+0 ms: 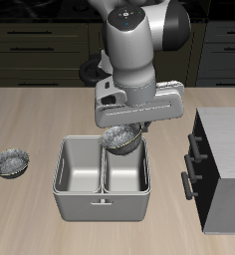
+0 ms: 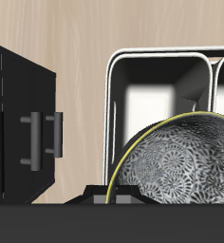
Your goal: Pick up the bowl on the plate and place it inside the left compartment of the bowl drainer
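The gripper [image 1: 122,134] fingers hold the bowl [image 1: 119,138]. The plate [image 1: 91,70] behind the bowl drainer [image 1: 101,194] is mostly covered by the arm. The wrist view's edge crops the bowl [image 2: 177,163] and the dark cabinet [image 2: 19,128].

Twin bowl [image 1: 11,161]: small, round, shallow, grey with dark speckling; sits upright on the wooden table [image 1: 50,110], near one side edge, well apart from the other items.

Dark cabinet [image 1: 221,169]: boxy, black-fronted with a grey top, standing on the table at the opposite side; three bar handles [image 1: 192,159] on its front face. In the wrist view the cabinet [image 2: 24,123] shows the same dark panels and handles.

Kitchen counter fronts [image 1: 40,40]: dark drawers behind the table.
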Available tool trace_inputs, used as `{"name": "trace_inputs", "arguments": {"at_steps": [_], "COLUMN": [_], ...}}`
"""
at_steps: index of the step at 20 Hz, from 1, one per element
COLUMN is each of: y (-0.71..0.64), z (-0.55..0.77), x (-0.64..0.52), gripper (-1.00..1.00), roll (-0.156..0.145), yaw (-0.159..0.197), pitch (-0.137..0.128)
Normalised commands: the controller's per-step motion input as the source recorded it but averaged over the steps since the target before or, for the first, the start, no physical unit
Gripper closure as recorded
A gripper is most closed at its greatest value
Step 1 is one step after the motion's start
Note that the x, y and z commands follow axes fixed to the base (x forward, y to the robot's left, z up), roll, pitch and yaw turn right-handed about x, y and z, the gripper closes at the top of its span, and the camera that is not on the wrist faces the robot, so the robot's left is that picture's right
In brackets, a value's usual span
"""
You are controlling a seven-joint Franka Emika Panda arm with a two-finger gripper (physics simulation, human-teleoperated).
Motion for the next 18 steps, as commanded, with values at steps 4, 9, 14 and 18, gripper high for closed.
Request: {"name": "trace_inputs", "arguments": {"at_steps": [4, 9, 14, 18], "y": [0.16, 0.11, 0.09, -0.02], "z": [-0.29, -0.18, -0.05, 0.08], "x": [0.07, 0.02, -0.04, -0.08], "gripper": [1.0, 1.0, -1.0, -1.0], "roll": [0.032, 0.018, 0.008, -0.009], "yaw": [0.003, 0.035, 0.016, -0.02], "pitch": [0.045, 0.025, 0.011, -0.008]}}
